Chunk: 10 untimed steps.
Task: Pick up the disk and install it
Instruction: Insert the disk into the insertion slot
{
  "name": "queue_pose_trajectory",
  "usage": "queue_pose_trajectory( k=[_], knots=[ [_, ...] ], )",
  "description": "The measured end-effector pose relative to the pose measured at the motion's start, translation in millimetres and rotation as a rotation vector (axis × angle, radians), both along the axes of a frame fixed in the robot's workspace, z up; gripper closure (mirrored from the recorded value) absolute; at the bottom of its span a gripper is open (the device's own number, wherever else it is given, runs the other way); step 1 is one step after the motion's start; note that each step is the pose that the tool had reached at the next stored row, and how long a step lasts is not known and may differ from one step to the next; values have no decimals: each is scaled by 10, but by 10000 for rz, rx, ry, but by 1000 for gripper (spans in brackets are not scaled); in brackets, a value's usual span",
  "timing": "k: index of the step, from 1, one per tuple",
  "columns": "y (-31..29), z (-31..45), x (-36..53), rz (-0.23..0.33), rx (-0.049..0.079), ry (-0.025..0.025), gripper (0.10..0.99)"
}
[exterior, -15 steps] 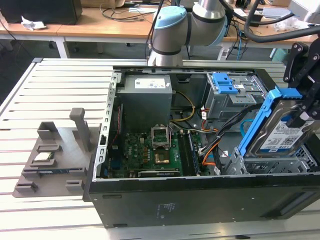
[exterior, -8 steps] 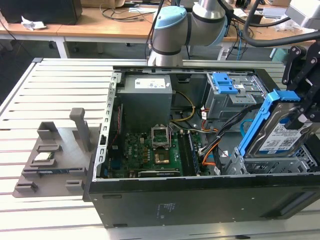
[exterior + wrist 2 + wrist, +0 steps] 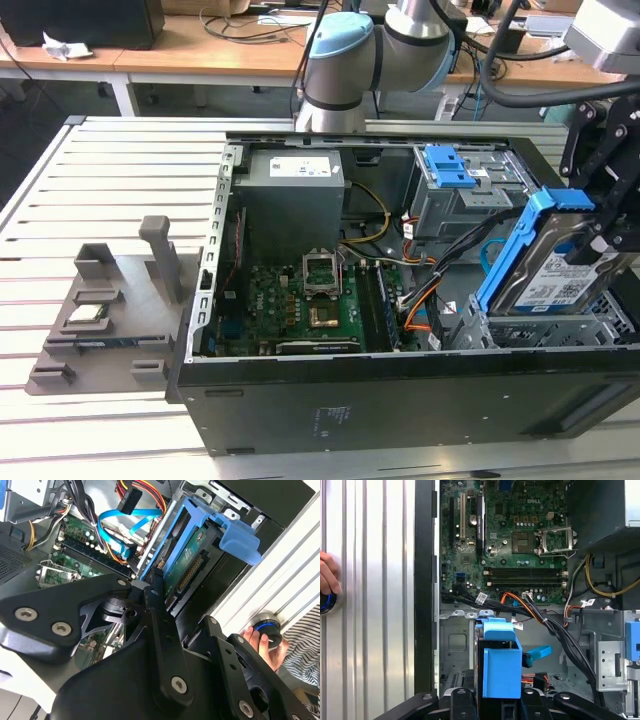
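Note:
The disk, a silver drive with a white label and blue rails, stands tilted at the exterior view's right end of the open computer case. Its lower end reaches the metal drive cage. My black gripper is shut on the disk's upper part. In the second wrist view the disk shows its green board and connector between the fingers. In the first wrist view its blue rail tab stands upright just in front of the gripper.
Inside the case lie the motherboard, a grey power-supply box, a blue-latched bay and loose cables. A grey fixture sits on the slatted table. A person's hand rests on a blue-lit knob.

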State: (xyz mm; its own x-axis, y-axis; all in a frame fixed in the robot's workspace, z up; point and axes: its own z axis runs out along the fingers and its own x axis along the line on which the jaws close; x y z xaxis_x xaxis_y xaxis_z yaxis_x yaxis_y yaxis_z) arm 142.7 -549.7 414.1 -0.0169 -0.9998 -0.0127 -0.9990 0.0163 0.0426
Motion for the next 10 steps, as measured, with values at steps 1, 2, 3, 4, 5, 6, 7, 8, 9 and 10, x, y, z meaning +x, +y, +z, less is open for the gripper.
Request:
queue_pose_trajectory(
  k=[1, 2, 3, 4, 5, 6, 7, 8, 9, 10],
  knots=[
    [0, -11, 0, 0, 0, 0, 729],
    [0, -19, 0, 0, 0, 0, 729],
    [0, -29, 0, 0, 1, 0, 729],
    [0, -37, 0, 0, 0, 0, 729],
    [0, -45, 0, 0, 0, 0, 729],
    [0, -53, 0, 0, 0, 0, 729],
    [0, -61, 0, 0, 0, 0, 729],
    [0, -69, 0, 0, 1, 0, 729],
    [0, -83, 0, 0, 1, 0, 729],
    [0, -92, 0, 0, 0, 0, 729]
  ],
)
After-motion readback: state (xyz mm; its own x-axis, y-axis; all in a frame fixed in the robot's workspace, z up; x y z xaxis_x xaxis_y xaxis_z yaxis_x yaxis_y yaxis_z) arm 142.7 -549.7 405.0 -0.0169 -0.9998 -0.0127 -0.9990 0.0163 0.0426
